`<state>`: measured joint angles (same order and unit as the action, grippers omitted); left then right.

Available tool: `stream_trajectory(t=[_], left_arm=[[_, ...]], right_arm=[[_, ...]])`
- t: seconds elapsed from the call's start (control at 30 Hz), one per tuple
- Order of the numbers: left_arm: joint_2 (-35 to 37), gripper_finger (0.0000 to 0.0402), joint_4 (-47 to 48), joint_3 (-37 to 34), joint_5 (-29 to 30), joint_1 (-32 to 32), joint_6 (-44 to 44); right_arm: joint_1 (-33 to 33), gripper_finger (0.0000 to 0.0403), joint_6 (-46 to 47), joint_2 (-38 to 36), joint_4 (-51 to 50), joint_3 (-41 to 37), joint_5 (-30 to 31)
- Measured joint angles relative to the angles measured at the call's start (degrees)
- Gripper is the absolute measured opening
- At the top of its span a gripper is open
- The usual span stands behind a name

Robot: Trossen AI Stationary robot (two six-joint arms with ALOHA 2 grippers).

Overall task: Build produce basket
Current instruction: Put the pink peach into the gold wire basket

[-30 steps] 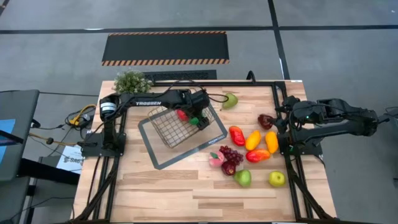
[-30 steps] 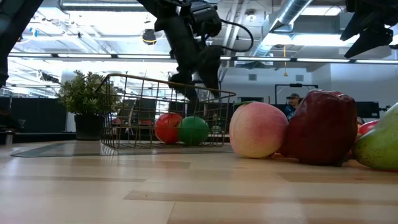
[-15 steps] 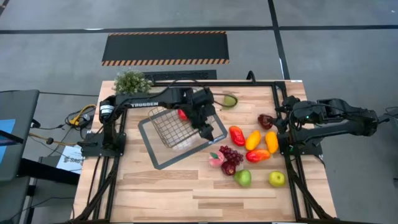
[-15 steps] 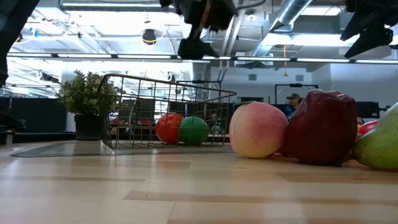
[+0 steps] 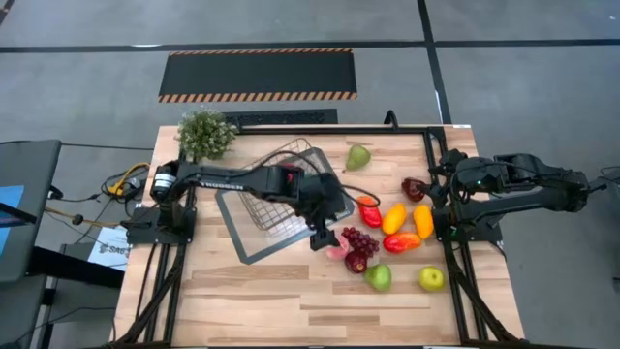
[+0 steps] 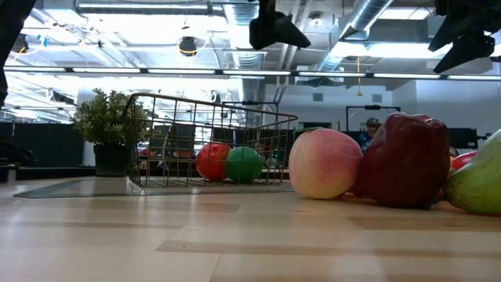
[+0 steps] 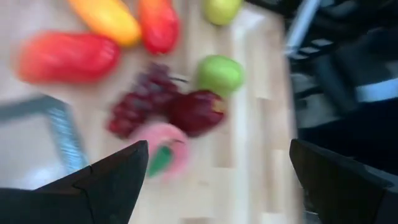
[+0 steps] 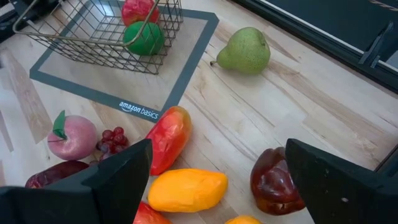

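The wire basket (image 5: 279,190) stands on its grey tray (image 5: 244,247) left of centre, holding a red piece (image 8: 138,9) and a green piece (image 8: 143,38). My left gripper (image 5: 323,240) hovers open and empty just past the tray's right corner, above the pink peach (image 7: 166,155) and purple grapes (image 7: 138,112). More loose produce lies to the right: red pepper (image 5: 369,210), orange and yellow pieces (image 5: 407,219), green apple (image 5: 378,277) and pear (image 5: 358,155). My right gripper (image 8: 217,152) waits open at the table's right edge.
A bushy potted plant (image 5: 205,131) stands at the far left corner. A dark red pepper (image 8: 273,180) lies close under my right gripper. A yellow-green apple (image 5: 431,279) sits near the right frame rail. Bare wood spans the table's near part.
My left gripper has risen out of the basket and swung toward the table's right and near side, ending over the peach and grapes, open and empty all the while. The red and green pieces stay in the basket.
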<state>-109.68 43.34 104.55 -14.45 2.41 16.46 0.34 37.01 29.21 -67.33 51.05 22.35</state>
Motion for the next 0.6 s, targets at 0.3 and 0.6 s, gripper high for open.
stream_trajectory(t=[0.3,0.6], left_arm=[[-7.0,0.0377,-1.3,0.2,8.3,3.0,-6.8],[-10.4,0.038,-4.3,1.5,7.2,4.7,-8.1]], right_arm=[[0.0,0.0385,0.0,0.0,-1.8,0.0,0.0],[0.0,0.0385,0.0,0.0,-4.4,0.0,-0.4]])
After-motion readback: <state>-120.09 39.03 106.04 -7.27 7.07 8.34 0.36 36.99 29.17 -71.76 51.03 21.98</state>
